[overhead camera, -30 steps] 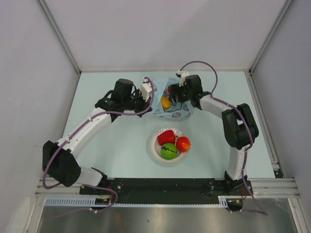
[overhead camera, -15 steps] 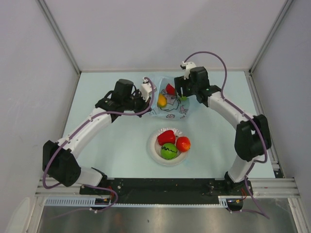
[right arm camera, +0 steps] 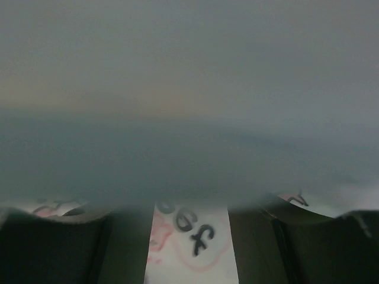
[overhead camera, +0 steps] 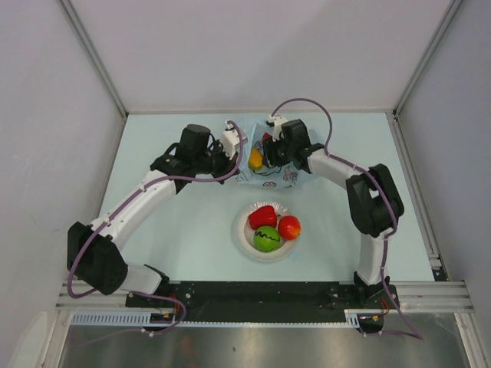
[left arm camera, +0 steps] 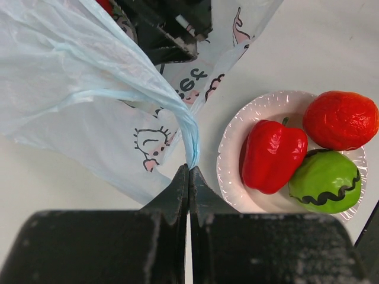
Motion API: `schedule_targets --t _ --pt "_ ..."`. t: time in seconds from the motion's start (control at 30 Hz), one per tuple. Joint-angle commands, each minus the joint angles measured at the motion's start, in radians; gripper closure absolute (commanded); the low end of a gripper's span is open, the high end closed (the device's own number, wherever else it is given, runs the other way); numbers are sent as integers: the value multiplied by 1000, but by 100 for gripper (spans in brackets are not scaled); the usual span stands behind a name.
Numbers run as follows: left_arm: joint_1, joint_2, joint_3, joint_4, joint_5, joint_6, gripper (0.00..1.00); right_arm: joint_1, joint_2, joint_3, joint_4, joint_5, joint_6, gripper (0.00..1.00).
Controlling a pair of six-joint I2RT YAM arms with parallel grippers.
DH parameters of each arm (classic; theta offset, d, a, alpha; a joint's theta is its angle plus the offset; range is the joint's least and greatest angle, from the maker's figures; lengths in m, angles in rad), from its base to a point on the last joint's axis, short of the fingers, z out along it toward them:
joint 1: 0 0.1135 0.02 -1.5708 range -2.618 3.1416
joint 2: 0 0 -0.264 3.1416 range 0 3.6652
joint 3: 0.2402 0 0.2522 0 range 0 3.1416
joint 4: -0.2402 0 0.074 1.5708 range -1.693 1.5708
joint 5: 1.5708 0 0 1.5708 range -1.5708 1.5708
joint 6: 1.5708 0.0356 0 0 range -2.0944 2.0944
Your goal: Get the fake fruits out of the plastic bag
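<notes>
The left gripper (left arm camera: 188,170) has its two fingers pressed together on a twisted strip of the plastic bag (left arm camera: 89,77), at the bag's edge. From the fingertips this strip goes up as a narrow light-blue band, and then it spreads out into the wide, crinkled sheet with the pink and dark cartoon print. So the bag is stretched toward the left gripper, and its long side runs from that gripper across to the right. It lies on the far middle part of the pale table (overhead camera: 176,230).

The right gripper (overhead camera: 273,151) reaches into the bag from the right side. In its own wrist view the fingers (right arm camera: 127,248) stand apart and a piece of the printed film shows between them. The rest of that view is a grey blur, so I cannot tell if the fingers hold anything.

Inside the bag, just beside the right gripper, lies a yellow-orange fruit (overhead camera: 255,159). It is oblong and its long axis runs about from far to near. A small red fruit (overhead camera: 267,139) shows behind it, partly hidden.

Nearer to the arm bases, apart from the bag, stands a white plate (left arm camera: 230,148) with three fruits touching one another. The red pepper (left arm camera: 272,155) lies on its side; in the left wrist view its long axis goes up and down the picture, with the stem end at the top. A round red fruit (left arm camera: 340,120) and a green fruit (left arm camera: 325,180) with a dark wavy line are beside it.
</notes>
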State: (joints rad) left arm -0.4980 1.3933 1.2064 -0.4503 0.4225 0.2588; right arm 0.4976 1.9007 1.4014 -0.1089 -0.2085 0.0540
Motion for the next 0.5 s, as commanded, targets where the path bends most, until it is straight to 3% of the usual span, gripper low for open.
schedule_targets --t 0.0,0.33,0.47 --pt "-1 -25 7 24 2 -7 100 -28 95 123 69 18 -3 46" --pt "-1 -25 -5 6 -18 20 100 -8 235 245 98 -31 20 20" --pt "-1 -22 -2 5 -24 26 100 12 283 281 98 -23 24 15"
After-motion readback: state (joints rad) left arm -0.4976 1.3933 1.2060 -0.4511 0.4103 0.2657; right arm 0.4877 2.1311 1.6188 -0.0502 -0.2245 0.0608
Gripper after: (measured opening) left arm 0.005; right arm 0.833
